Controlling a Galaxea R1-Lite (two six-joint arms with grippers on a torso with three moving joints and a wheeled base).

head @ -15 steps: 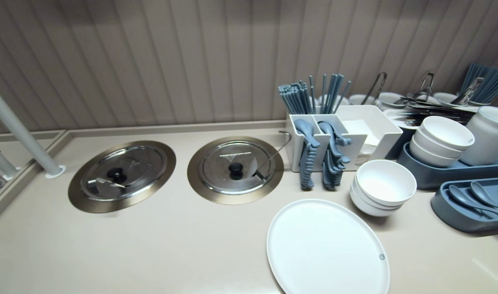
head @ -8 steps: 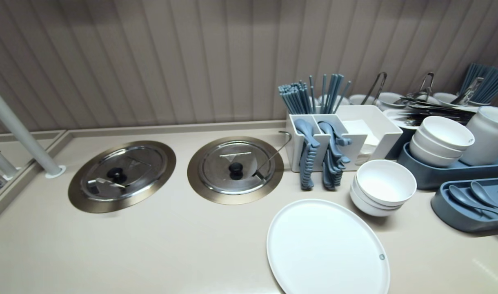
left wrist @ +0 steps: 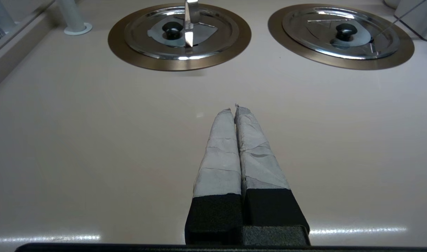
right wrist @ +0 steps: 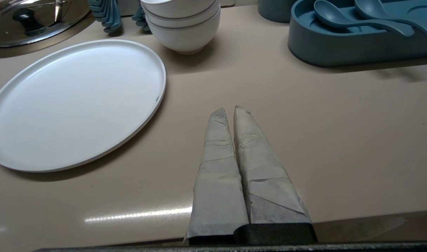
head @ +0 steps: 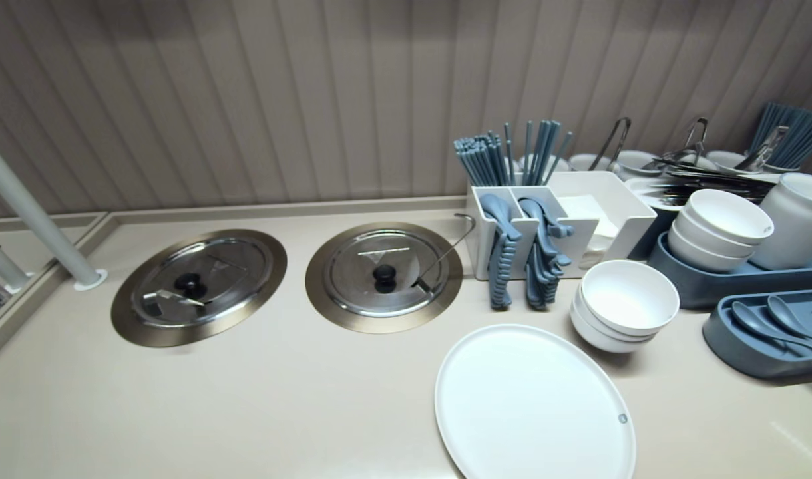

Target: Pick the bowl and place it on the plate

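Beige table [head: 246,412] below a ribbed wall. Clenched and empty: left tool [left wrist: 233,106], short of the left lid [left wrist: 178,31]; right tool [right wrist: 228,108], beside the plate [right wrist: 73,101]. Could clip that rim and shove the plate into the bowls [right wrist: 182,28]; perhaps scrape the table, height unclear.

The head camera looked forward and down from high over the white plate [head: 532,399]. The left wrist camera sat low, well left of the plate, facing the nearer lid [left wrist: 340,31] and the farther lid [left wrist: 178,31], both shared with the head view. The right wrist camera sat low just right of the plate, sharing it and the stacked bowls [right wrist: 182,28].
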